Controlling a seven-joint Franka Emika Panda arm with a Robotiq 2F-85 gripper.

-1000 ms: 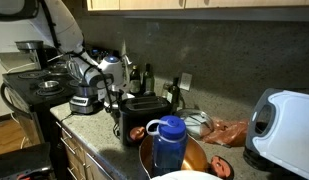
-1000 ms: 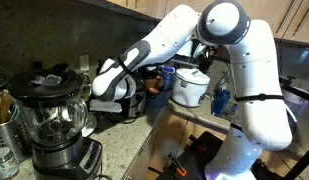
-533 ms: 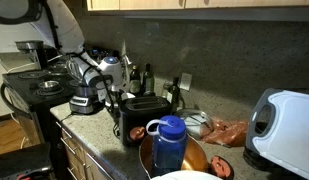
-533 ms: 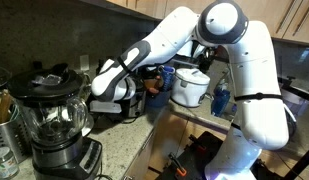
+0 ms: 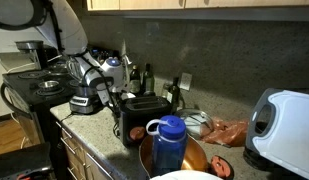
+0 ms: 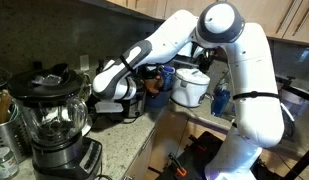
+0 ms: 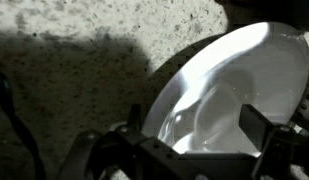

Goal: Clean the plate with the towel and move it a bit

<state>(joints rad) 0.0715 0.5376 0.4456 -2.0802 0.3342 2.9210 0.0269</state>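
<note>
A white plate (image 7: 234, 75) lies on the speckled granite counter (image 7: 84, 30) and fills the right half of the wrist view. My gripper (image 7: 199, 125) hovers just over the plate's near part. Its two dark fingers are wide apart, and only the plate shows between them. In both exterior views the gripper (image 5: 114, 95) (image 6: 119, 90) is low over the counter beside the black toaster (image 5: 144, 112), and the plate is mostly hidden there. A crumpled pinkish-orange towel (image 5: 229, 131) lies on the counter farther along, apart from the gripper.
A blue bottle (image 5: 170, 140) and an orange bowl (image 5: 202, 158) stand in front of the toaster. A blender (image 6: 52, 120) stands close to the arm. A white rice cooker (image 6: 191, 86), a white appliance (image 5: 284, 120) and a stove (image 5: 34, 85) are nearby.
The arm has shifted very slightly toward the toaster. The gripper stays open over the plate.
</note>
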